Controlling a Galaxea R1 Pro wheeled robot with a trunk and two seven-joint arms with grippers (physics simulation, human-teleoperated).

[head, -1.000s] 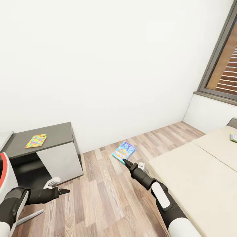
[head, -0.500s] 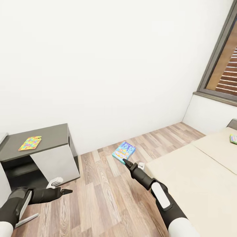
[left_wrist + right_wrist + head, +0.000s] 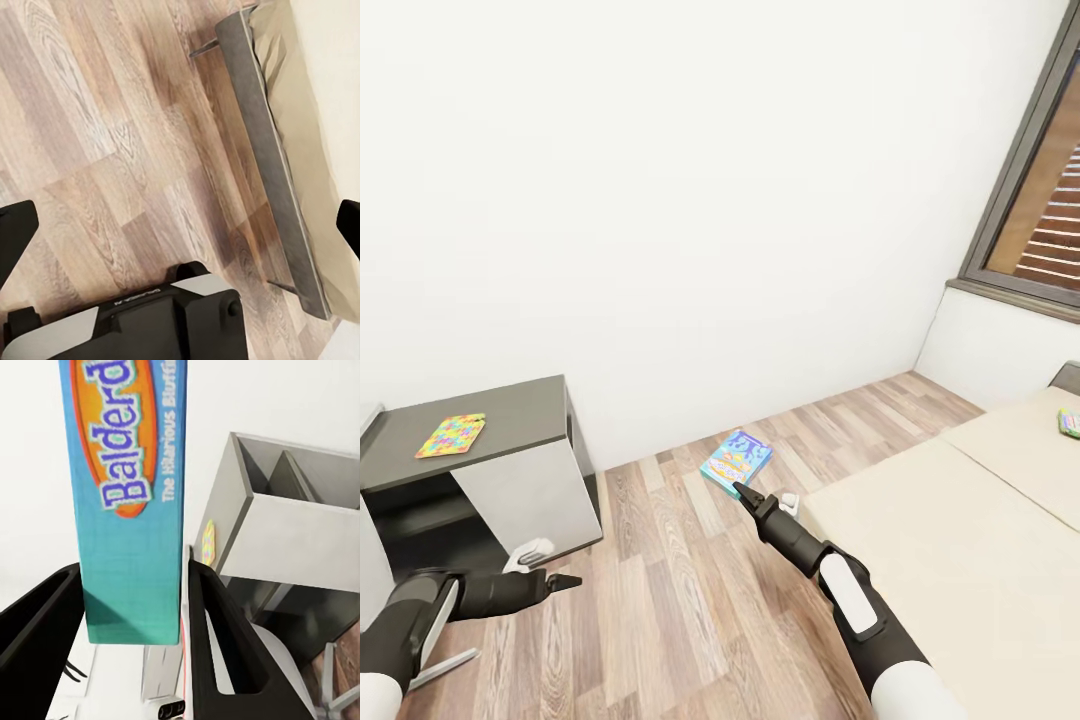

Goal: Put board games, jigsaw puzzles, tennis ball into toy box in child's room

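My right gripper is shut on a blue-green board game and holds it out over the wood floor; the right wrist view shows this lettered box pinched between both fingers. A jigsaw puzzle lies on the dark-grey section of the table, ahead of my left gripper, which hangs open and empty over the floor. Another board game lies on the bed, cut off at the right edge. The toy box and the tennis ball are out of view.
A white wall closes the room ahead and a dark-framed window sits at the upper right. Bare wood floor runs between table and bed. The bed's grey frame passes below my left gripper. A white chair foot stands by the table.
The view swung slightly right a second ago, so the table and puzzle slid left in the picture. Since half a second ago nothing has moved; the right gripper keeps its hold on the board game.
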